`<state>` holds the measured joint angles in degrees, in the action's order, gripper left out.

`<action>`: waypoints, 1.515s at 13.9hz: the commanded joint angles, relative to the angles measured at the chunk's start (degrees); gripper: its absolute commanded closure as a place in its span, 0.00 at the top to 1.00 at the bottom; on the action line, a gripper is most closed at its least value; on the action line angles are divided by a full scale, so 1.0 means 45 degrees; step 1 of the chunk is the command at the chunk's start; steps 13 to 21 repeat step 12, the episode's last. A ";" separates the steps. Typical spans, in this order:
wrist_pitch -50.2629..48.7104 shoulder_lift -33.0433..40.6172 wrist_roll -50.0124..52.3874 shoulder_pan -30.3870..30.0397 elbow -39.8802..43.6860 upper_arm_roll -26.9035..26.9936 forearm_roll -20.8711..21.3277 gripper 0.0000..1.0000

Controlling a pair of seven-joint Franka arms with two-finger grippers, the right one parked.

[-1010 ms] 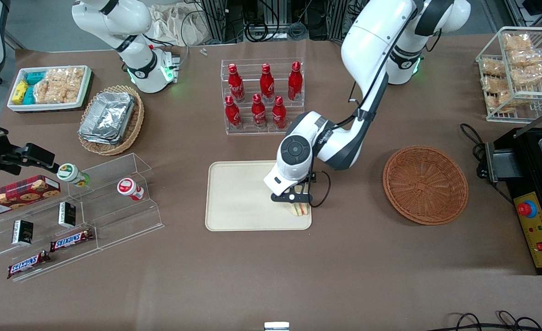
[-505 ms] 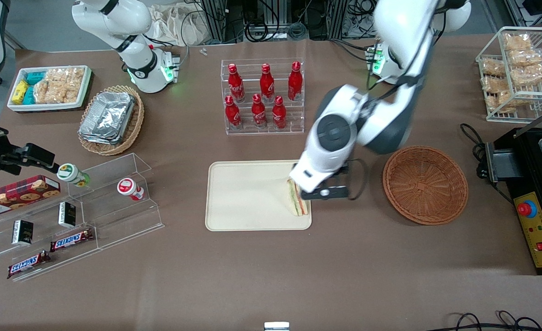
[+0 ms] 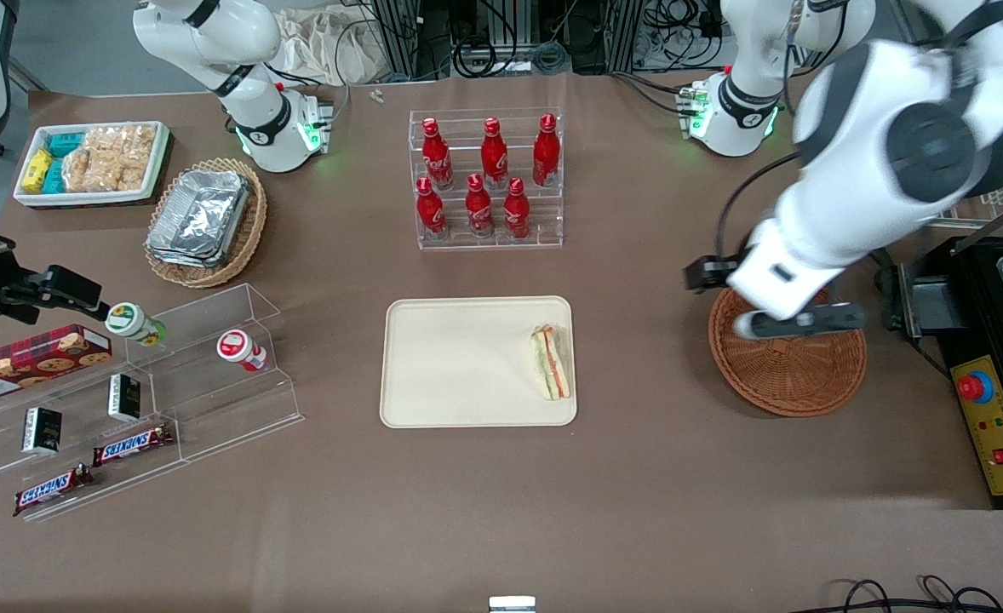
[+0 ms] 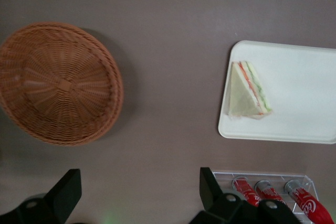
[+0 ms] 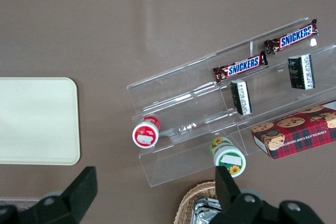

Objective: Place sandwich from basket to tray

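Brown table surface holds the cream-beige plastic tray [image 3: 433,375] with the triangular sandwich [image 3: 551,374] on it (task looks done); the gripper [image 3: 776,300] hangs open and empty above the reddish-brown wicker basket [image 3: 795,375].

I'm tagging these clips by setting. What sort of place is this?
Probably a robotics lab staged as a snack counter: red soda bottles in a clear rack, Snickers bars on acrylic shelves, and a sandwich on a cream tray. The open gripper hovers above the wicker basket.
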<state>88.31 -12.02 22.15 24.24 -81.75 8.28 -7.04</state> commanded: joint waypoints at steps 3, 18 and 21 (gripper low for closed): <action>-0.0424 0.2317 -0.0973 -0.1416 -0.1909 -0.0199 0.1017 1.00; -0.1969 0.3024 -0.2365 -0.5070 -0.1678 -0.3145 0.1526 1.00; -0.1969 0.3024 -0.2365 -0.5070 -0.1678 -0.3145 0.1526 1.00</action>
